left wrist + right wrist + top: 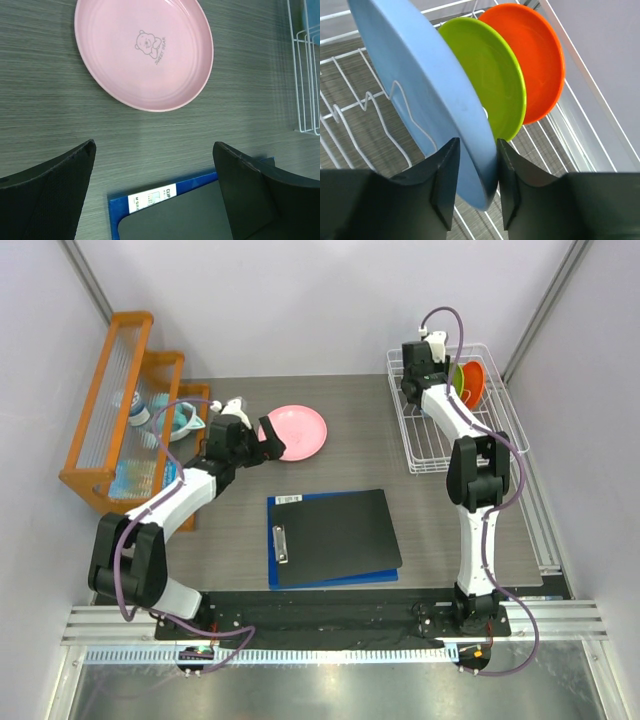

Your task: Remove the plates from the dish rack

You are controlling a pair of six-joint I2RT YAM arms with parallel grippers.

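Observation:
The pink plate [295, 432] [145, 50] lies flat on the table, left of the white wire dish rack [430, 455] [305, 75] [350, 125]. My left gripper [268, 440] [155, 150] hovers wide open just beside the pink plate's near edge, holding nothing. Three plates stand upright in the rack: light blue [420, 80], lime green [490, 75] [458, 380] and orange [535, 55] [474, 380]. My right gripper [432, 375] [476, 150] reaches into the rack, one finger on each side of the light blue plate's rim, pressed against it.
A black clipboard on a blue one [335, 537] [190, 215] lies mid-table, nearer the front of the table than my left gripper. An orange stepped shelf [125, 410] with a teal cup [180, 420] stands at the far left. Walls close in behind and beside the rack.

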